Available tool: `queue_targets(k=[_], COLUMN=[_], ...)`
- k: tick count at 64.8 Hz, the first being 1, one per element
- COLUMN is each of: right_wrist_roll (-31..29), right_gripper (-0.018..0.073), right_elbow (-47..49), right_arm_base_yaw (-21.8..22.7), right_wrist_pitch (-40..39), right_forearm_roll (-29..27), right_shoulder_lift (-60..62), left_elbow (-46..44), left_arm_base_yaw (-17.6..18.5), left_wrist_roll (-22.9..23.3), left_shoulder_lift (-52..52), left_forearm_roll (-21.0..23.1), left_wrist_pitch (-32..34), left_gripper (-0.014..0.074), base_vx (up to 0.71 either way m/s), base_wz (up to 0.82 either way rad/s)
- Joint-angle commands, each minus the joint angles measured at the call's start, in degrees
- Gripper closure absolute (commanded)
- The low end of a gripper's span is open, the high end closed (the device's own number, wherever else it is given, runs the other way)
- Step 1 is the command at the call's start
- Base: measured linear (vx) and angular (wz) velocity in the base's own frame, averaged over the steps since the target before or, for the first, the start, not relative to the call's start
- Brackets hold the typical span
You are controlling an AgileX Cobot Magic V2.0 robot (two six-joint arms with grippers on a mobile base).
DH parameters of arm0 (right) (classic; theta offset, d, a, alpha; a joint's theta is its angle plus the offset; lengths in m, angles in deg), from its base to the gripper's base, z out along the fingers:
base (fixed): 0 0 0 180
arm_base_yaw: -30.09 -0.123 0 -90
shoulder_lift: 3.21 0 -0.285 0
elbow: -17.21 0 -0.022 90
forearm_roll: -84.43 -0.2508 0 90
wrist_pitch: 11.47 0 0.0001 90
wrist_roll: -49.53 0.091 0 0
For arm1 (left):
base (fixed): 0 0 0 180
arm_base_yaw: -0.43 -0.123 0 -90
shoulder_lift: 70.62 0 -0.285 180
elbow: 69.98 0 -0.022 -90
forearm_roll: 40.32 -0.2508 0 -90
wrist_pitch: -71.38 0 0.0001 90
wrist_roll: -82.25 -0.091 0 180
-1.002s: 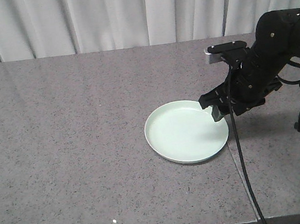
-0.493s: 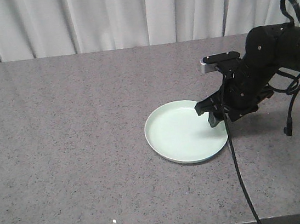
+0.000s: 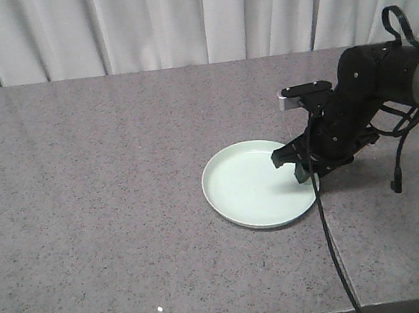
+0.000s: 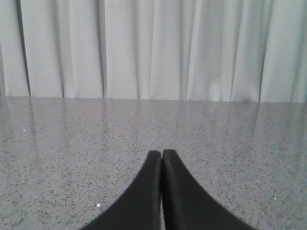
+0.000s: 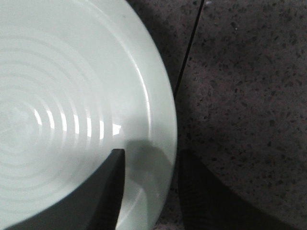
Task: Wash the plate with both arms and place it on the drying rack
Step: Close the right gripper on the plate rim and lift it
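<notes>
By the counter seam (image 5: 191,40), right gripper (image 5: 151,167) sits open astride the plate (image 3: 256,185) rim nearest it, one finger inside, one outside; left gripper (image 4: 161,158) pinched closed, plate outside its view.

On the counter (image 3: 81,181) the plate (image 3: 256,189) lies rt of ctr, right claw (image 5: 152,163) astride its rt rim, curtain (image 3: 176,22) behind.
</notes>
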Motion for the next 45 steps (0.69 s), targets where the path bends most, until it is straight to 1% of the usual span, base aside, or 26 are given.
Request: queue_targets(k=[1, 14, 36, 45], right_wrist_roll=[-0.24, -1.10, -1.35, -1.39], right_gripper=[0.0354, 0.0434, 0.0496, 0.0547], right_elbow=[1.60, 1.60, 1.60, 1.60], right_arm_base_yaw=[0.11, 0.11, 0.11, 0.11], right_wrist_pitch=[-1.46, -1.34, -1.40, -0.23], right_forearm_roll=[0.05, 0.05, 0.11, 0.16], right_shoulder_lift=[2.79, 2.79, 2.79, 2.79], left_elbow=[-1.68, -1.68, -1.68, -1.68], left_arm_base_yaw=[0.31, 0.31, 0.31, 0.31], left_wrist_roll=[0.20, 0.20, 0.20, 0.20], left_shoulder_lift=[0.84, 0.84, 0.84, 0.84], left_forearm_roll=[0.12, 0.12, 0.12, 0.12], left_wrist_pitch=[4.17, 4.17, 4.17, 4.17], left_gripper=[0.0603, 0.0603, 0.0603, 0.0603], base_vx=[0.00, 0.00, 0.00, 0.00], base_wz=[0.00, 0.00, 0.00, 0.00])
